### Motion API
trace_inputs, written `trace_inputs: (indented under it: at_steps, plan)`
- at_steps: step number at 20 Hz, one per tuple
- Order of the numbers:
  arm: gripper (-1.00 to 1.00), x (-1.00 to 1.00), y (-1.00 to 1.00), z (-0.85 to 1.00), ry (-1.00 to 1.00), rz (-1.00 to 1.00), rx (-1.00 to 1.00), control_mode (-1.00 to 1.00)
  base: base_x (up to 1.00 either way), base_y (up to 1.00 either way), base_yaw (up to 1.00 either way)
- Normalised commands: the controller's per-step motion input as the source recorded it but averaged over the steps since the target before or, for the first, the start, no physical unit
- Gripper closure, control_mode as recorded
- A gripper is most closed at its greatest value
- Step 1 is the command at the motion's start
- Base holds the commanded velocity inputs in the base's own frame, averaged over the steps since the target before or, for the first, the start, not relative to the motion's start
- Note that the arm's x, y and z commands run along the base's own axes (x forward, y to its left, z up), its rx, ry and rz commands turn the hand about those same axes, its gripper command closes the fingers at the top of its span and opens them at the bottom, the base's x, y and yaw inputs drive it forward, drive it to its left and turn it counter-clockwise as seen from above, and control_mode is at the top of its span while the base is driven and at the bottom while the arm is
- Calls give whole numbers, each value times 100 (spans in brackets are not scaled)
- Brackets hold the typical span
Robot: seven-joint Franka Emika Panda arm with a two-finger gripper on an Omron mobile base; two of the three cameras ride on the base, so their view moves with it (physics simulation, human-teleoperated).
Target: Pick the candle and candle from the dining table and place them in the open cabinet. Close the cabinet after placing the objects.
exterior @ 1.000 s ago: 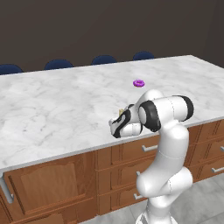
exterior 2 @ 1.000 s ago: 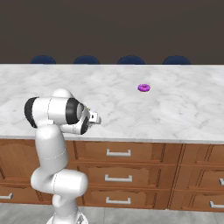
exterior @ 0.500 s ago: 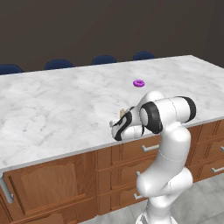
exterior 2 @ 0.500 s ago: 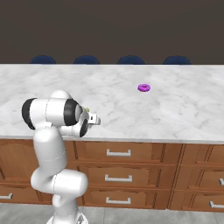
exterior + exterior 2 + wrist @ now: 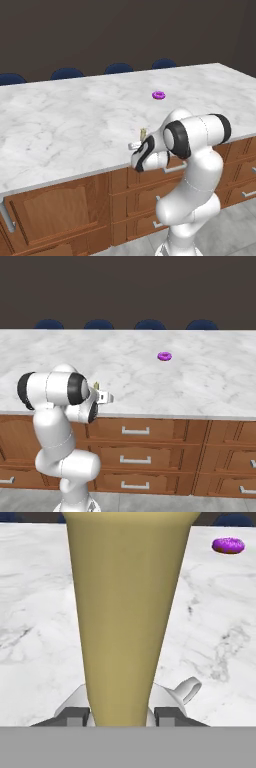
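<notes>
My gripper [image 5: 121, 714] is shut on a golden-yellow candle [image 5: 125, 612], a slim stick that rises large between the finger tips [image 5: 77, 716]. Part of its silver dish base [image 5: 185, 692] shows behind the fingers. From the base, the gripper [image 5: 137, 146] [image 5: 102, 397] hangs just over the near edge of the dining table [image 5: 65, 125] [image 5: 200, 386]. The candle's tip [image 5: 143, 133] [image 5: 96, 386] pokes up above the hand. The cabinet is in view.
A small purple ring [image 5: 158, 95] [image 5: 164, 356] [image 5: 228, 545] lies farther back on the marble. Blue chair backs [image 5: 119, 68] [image 5: 99, 324] line the table's far side. Wooden drawers [image 5: 136, 431] with grey handles run under the near edge.
</notes>
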Motion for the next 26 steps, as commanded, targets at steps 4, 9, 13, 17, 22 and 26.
trace_inputs:
  at_steps: [4,9,13,17,22,26]
  plan:
    - [100,-16,-8,27,-10,0,-2,-100,0,0,0]
    - [100,-8,-18,17,-5,0,0,-100,0,0,0]
    - [100,-5,-27,12,-1,0,0,-100,0,0,0]
    - [100,-6,-33,6,0,0,0,-100,0,0,0]
    - [100,-11,-37,4,0,0,0,-100,0,0,0]
    - [100,-26,-24,1,0,0,0,-100,0,0,0]
